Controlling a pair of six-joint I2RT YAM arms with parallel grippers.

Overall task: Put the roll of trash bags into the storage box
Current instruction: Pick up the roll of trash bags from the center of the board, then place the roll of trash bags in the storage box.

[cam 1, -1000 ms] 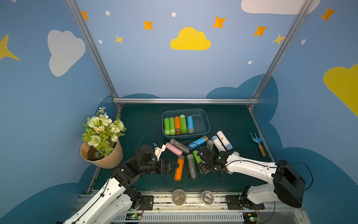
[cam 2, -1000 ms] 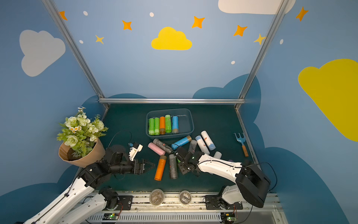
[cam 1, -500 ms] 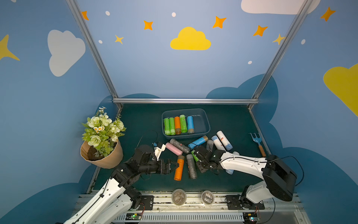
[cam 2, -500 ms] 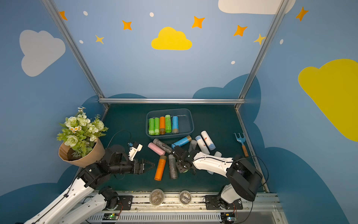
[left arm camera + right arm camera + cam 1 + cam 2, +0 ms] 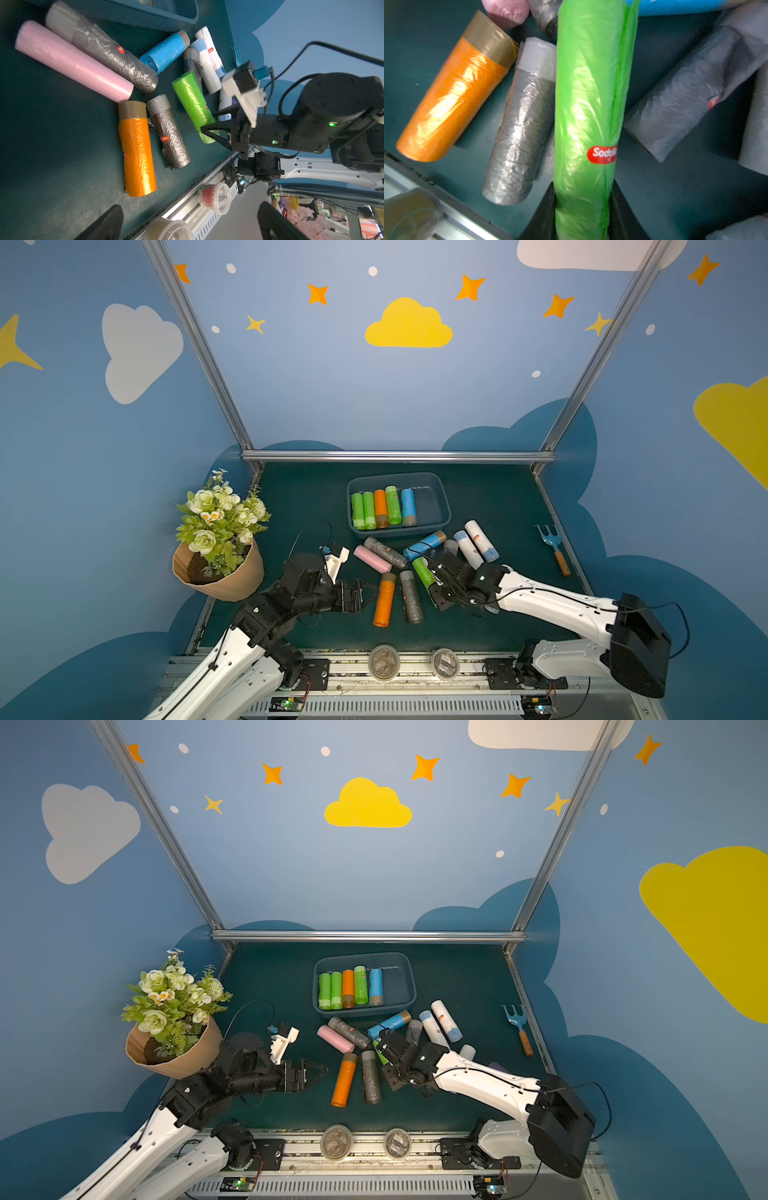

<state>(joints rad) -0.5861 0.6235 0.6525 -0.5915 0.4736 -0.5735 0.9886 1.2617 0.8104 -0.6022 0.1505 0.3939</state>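
Observation:
My right gripper [image 5: 434, 581] [image 5: 391, 1057] [image 5: 583, 212] is shut on one end of a bright green roll of trash bags [image 5: 423, 569] [image 5: 591, 93] [image 5: 193, 104]. It holds the roll among the loose rolls at the front of the mat, and I cannot tell whether the roll is clear of the mat. The blue-grey storage box [image 5: 430, 506] [image 5: 397, 986] stands behind the pile. Several rolls lie side by side in its left part. My left gripper [image 5: 368, 591] [image 5: 316, 1073] [image 5: 189, 224] is open and holds nothing, just left of an orange roll [image 5: 384, 599].
Around the green roll lie a grey roll [image 5: 409, 597], a pink one [image 5: 371, 558], a dark grey one [image 5: 386, 551], a blue one [image 5: 424, 545] and white ones [image 5: 478, 543]. A flower pot [image 5: 220, 568] stands left, a small garden fork [image 5: 555, 545] right. Two lidded cups [image 5: 382, 662] sit on the front rail.
My right gripper's jaws have closed onto the green roll. The right arm's rear links have swung a little to the right. The left arm has moved only slightly.

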